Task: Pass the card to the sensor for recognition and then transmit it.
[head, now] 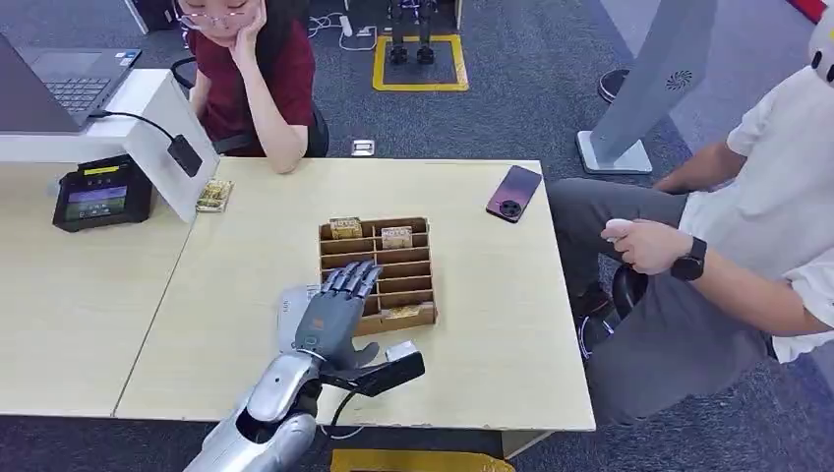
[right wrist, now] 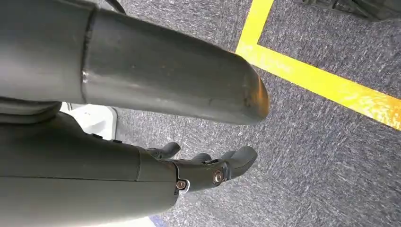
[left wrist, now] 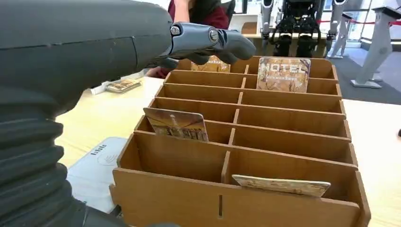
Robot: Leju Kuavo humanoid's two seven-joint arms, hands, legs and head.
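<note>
A wooden card rack (head: 430,267) with several slots stands mid-table. Cards stand in it: one at the back left (head: 345,228), one beside it (head: 396,236), one in the front right slot (head: 403,312). My left hand (head: 339,303) hovers over the rack's front left slots, fingers stretched out, holding nothing. In the left wrist view the fingers (left wrist: 213,41) reach above the rack (left wrist: 189,203), over a tilted card (left wrist: 176,124); a "HOTEL" card (left wrist: 283,74) stands further back. The white card sensor (head: 292,313) lies left of the rack. My right hand (right wrist: 208,171) hangs above the floor, empty.
A black terminal (head: 102,194) and a small stack of cards (head: 214,195) lie at the far left. A phone (head: 513,193) rests at the table's back right. One person sits behind the table, another at its right side. A laptop (head: 59,93) sits on a white stand.
</note>
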